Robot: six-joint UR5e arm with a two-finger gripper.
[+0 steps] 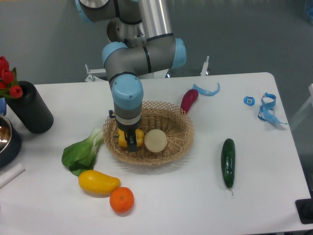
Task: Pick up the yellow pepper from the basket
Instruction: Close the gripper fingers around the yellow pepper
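The yellow pepper (139,138) lies in the left part of the light tan wicker basket (179,139), next to a pale cream round onion (156,140). My gripper (130,139) reaches straight down into the basket and sits on the pepper. One dark finger (131,139) stands in front of the pepper and covers its middle. Yellow shows on both sides of that finger. The other finger is hidden behind the pepper. The pepper appears to rest low in the basket. I cannot tell whether the fingers press on it.
A purple eggplant (189,100) leans at the basket's back right rim. A green leafy bok choy (82,151), a yellow mango-like fruit (98,181) and an orange (121,200) lie front left. A cucumber (228,162) lies right. A black cylinder (30,107) with tulips stands far left.
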